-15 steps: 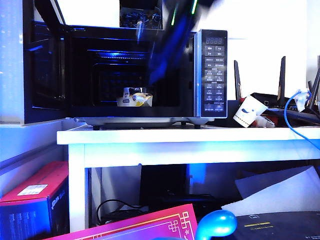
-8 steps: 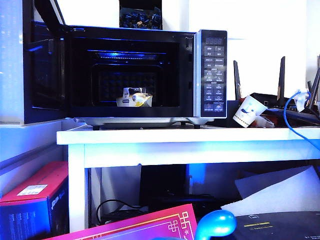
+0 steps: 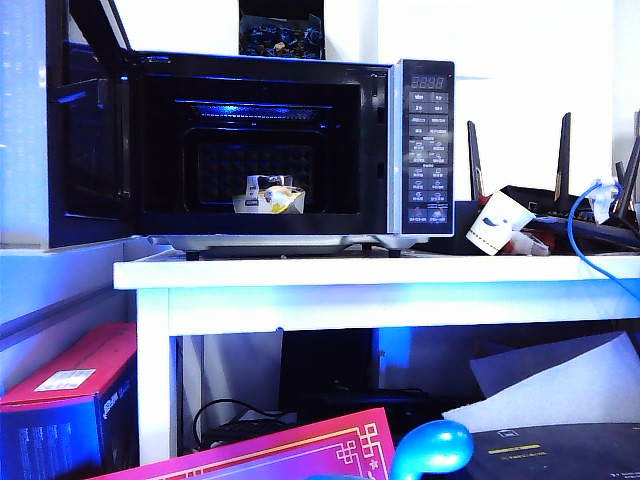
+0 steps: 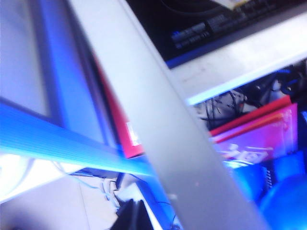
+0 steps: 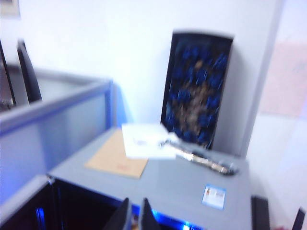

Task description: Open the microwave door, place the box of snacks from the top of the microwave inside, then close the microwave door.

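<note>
Exterior view: the microwave stands on the white tabletop, its door swung open at left, the box of snacks resting inside. Neither arm appears.

Left wrist view: the left gripper is barely visible; its jaws cannot be judged.

Right wrist view: the right gripper hovers above the microwave's top, jaws together, empty.

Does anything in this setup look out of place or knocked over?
Yes, the white paper cup right of the microwave lies tipped on its side on the white table. The microwave door hangs wide open, with the box of snacks inside. Neither arm shows in the exterior view.
</note>
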{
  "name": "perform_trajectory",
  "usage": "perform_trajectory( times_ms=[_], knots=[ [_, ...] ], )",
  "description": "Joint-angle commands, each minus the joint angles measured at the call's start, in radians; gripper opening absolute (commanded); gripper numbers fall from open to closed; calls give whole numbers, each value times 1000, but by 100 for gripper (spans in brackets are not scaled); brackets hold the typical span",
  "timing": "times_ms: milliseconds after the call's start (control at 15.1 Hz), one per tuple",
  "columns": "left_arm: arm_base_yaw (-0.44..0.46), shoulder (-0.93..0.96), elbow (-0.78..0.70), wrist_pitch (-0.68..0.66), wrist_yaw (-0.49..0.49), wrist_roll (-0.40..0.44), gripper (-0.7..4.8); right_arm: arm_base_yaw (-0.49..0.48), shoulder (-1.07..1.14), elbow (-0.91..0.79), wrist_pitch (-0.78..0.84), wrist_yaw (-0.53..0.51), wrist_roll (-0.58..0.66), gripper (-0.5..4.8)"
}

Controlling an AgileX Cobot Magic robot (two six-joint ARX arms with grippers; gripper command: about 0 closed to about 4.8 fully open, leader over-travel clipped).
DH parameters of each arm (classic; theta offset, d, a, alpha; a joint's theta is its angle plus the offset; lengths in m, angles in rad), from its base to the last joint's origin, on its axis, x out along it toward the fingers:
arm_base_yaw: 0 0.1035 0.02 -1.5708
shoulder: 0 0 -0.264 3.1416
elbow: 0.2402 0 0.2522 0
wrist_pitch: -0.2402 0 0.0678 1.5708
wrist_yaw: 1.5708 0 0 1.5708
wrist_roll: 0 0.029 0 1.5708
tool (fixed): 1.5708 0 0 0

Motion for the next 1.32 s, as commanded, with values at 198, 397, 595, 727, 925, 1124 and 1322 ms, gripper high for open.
perform_trajectory(
  times_ms=[198, 397, 595, 727, 925, 1124, 1322],
  knots=[
    [0, 73, 1, 18, 194, -3, -5, 2, -60, 4, 8, 0, 0, 39],
    [0, 107, 1, 74, 308, -2, -5, 2, -74, 3, 9, -5, 0, 39],
    [0, 132, 1, 151, 397, 4, -5, 2, -81, 3, 8, -4, 0, 39],
    [0, 167, 1, 227, 533, 3, -5, 2, -82, 3, 8, -4, 0, 39],
    [-1, 215, 1, 337, 618, 4, -5, 2, -81, 3, 9, -4, 0, 39],
    [-1, 272, 1, 480, 735, 5, -5, 2, -77, 3, 10, -4, -1, 39],
    [-2, 341, 1, 630, 833, 4, -5, 2, -74, 3, 17, -4, -1, 39]
  ],
)
